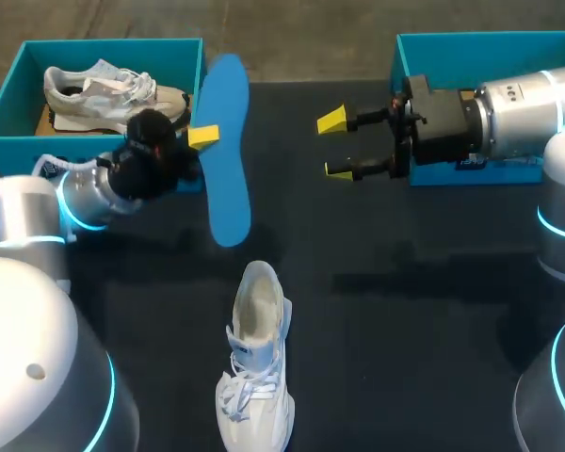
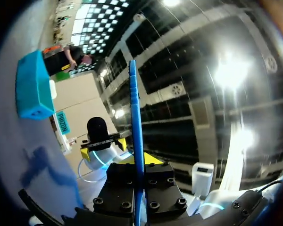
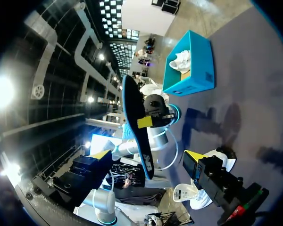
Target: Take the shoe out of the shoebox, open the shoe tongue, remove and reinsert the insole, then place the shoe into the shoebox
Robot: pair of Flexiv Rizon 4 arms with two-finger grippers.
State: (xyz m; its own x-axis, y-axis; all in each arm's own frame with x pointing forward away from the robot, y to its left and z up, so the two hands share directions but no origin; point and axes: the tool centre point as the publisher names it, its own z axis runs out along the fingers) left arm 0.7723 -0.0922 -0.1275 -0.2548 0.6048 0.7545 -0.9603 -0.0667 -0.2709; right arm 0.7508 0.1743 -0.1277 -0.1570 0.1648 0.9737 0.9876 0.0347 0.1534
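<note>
My left gripper (image 1: pixel 205 137) is shut on a blue insole (image 1: pixel 228 151) and holds it above the table, its length running from the far side toward the near side. In the left wrist view the insole (image 2: pixel 135 122) shows edge-on between the fingers. A white shoe (image 1: pixel 255 372) lies on the dark table, heel toward the insole, with no insole visible in its opening. My right gripper (image 1: pixel 336 145) stands open to the right of the insole, apart from it, with nothing between its fingers. From the right wrist, the insole (image 3: pixel 134 117) is ahead of the open right gripper (image 3: pixel 147 155).
A teal shoebox (image 1: pixel 14 99) at the back left holds a second pale shoe (image 1: pixel 104 89). Another teal shoebox (image 1: pixel 480 47) stands at the back right, partly behind my right arm. Bare dark table lies right of the white shoe.
</note>
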